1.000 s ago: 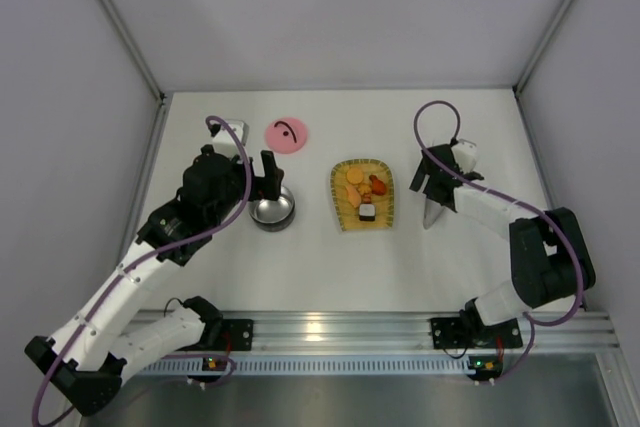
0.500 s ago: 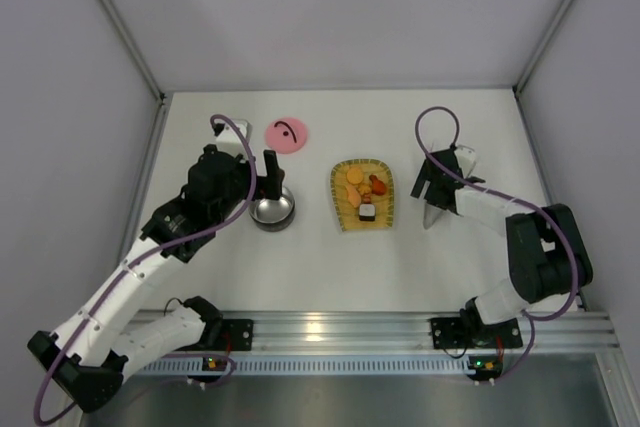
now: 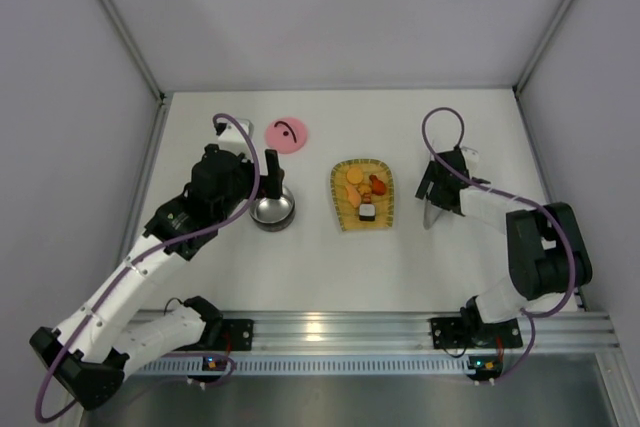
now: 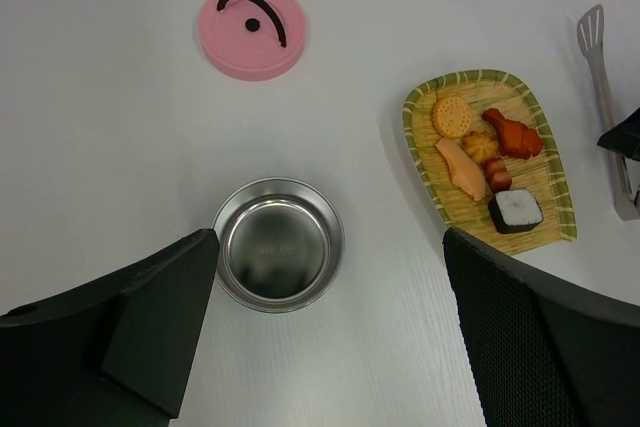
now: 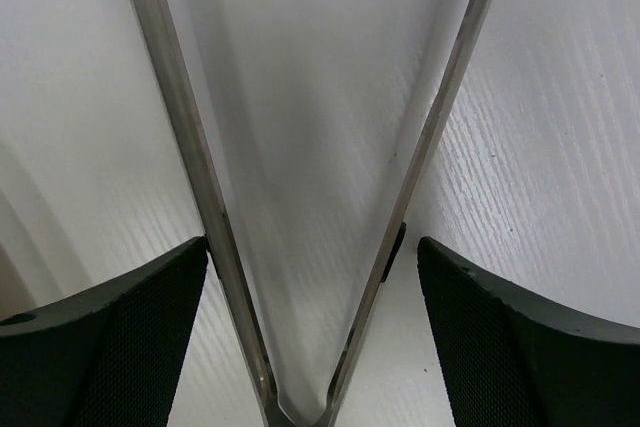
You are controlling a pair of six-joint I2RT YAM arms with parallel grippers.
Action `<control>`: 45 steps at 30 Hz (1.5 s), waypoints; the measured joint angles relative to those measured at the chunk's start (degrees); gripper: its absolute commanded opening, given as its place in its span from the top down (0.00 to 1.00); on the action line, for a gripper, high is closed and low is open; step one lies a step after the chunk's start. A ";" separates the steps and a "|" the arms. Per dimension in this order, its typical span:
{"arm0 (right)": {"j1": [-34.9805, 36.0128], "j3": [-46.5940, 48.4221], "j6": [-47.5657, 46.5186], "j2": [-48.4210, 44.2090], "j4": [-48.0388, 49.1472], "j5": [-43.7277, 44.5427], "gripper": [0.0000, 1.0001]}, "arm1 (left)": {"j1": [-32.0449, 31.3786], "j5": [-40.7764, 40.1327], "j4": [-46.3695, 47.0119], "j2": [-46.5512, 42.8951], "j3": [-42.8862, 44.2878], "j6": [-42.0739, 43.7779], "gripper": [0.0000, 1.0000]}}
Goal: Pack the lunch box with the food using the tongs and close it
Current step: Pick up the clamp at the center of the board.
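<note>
Tray (image 3: pixel 365 226): yellow woven, fan-shaped with a green-striped rim, lying flat at mid-table; also seen from the left wrist (image 4: pixel 412 142).
Table (image 3: pixel 320 267): white, matte, faint grain.
Back wall (image 3: pixel 340 17): plain pale panel.
Side walls (image 3: pixel 60 147): pale panels, grey struts at the rear corners.
Rail (image 3: pixel 340 332): slotted aluminium, along the table's near edge.
</note>
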 measured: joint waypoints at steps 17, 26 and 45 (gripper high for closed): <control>-2.19 1.25 -1.57 1.20 0.61 -1.86 0.12 | 0.00 -0.70 -0.02 0.07 0.00 0.24 0.01; -2.08 1.64 -1.99 1.57 0.09 -1.42 0.15 | 0.00 -0.70 -0.02 0.07 0.00 0.24 0.01; -0.52 3.48 1.46 2.86 -2.69 1.18 0.21 | 0.00 -0.24 -0.02 -0.96 0.02 0.22 0.01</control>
